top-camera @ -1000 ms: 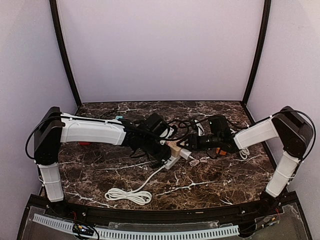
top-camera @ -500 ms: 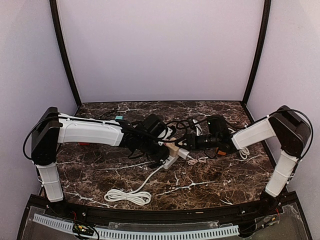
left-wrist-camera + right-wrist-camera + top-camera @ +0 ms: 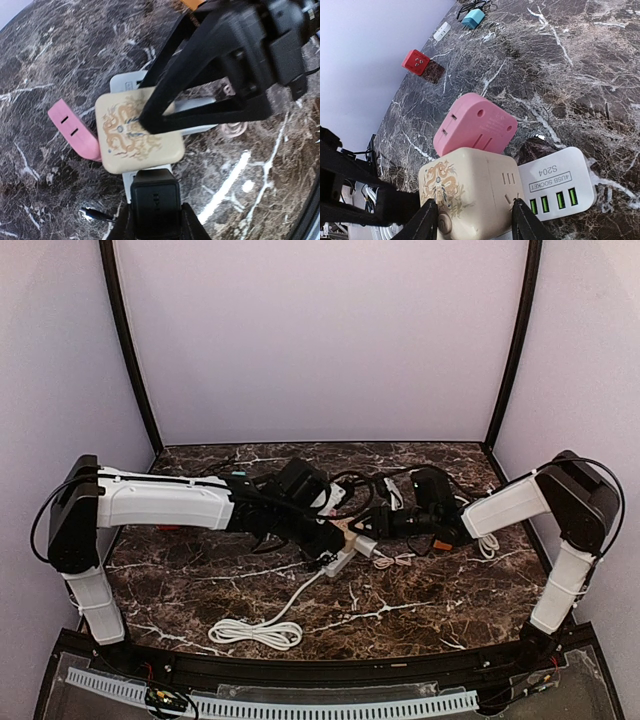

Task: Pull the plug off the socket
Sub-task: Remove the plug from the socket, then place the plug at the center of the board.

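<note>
Cream cube plug [image 3: 470, 185] at mid-table, sitting on the white power strip [image 3: 343, 562], dragon print on its top face. Bare marble table [image 3: 450, 620] on the near and near-right sides. Table edges and pale booth walls well apart from the plug all round.

Much tighter close in:
- Pink adapter [image 3: 472, 125] touching the cube's left side.
- Black block [image 3: 155, 197] lifted off the strip just beside the cube, to its near left.
- Strip's USB end with green ports showing just beside the cube.
- Coiled white cord [image 3: 255, 630] trailing from the strip toward the near edge.
- Thin white cable [image 3: 395, 562] just right of the strip.
- Red plug [image 3: 416, 62], small white plug [image 3: 441, 31] and teal plug [image 3: 472, 18] well apart, toward the far left.

Right arm reaching in low from the right, forearm near level. Right gripper [image 3: 475, 220] pointing left, one finger on each side of the cube and pressed to it, one finger tip across the dragon face in the left wrist view. Left arm stretched low across from the left. Left gripper [image 3: 156, 225] closed on the black block, fingers hugging both its sides.
</note>
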{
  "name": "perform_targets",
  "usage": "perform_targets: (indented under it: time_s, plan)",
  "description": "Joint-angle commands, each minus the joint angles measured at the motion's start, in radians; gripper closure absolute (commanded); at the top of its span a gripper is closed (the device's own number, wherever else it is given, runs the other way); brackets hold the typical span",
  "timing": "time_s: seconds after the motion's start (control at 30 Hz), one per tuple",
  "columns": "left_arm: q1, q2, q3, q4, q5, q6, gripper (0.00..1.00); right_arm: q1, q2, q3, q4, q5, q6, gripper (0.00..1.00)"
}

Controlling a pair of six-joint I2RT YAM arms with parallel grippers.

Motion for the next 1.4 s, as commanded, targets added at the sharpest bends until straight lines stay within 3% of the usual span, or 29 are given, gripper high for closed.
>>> perform_targets:
  time_s: [0.0,0.27,0.57,0.73,0.97,1.17,1.37]
  plan:
    - [-0.017,-0.079,-0.005,0.061,0.087,-0.027,0.99,-0.004,0.060,-0.026,-0.138,0.110,-0.023,0.52]
    - [-0.008,-0.100,-0.004,0.007,0.070,-0.017,0.99,-0.003,0.049,-0.022,-0.137,0.090,-0.018,0.52]
    - [0.094,-0.254,-0.168,0.018,0.069,-0.093,0.99,-0.004,-0.018,-0.012,-0.146,0.074,-0.012,0.51]
    - [0.218,-0.330,-0.221,0.022,0.069,-0.120,0.99,-0.003,-0.029,-0.007,-0.144,0.066,-0.009,0.51]
    - [0.424,-0.329,-0.171,-0.049,0.008,-0.117,0.97,-0.004,-0.035,-0.011,-0.142,0.065,-0.014,0.51]
    - [0.563,-0.274,-0.172,0.018,0.131,-0.157,0.96,-0.003,-0.027,-0.017,-0.122,0.058,-0.014,0.51]
    - [0.634,-0.200,-0.151,0.086,0.215,-0.202,0.95,-0.004,-0.025,-0.015,-0.107,0.045,-0.009,0.51]
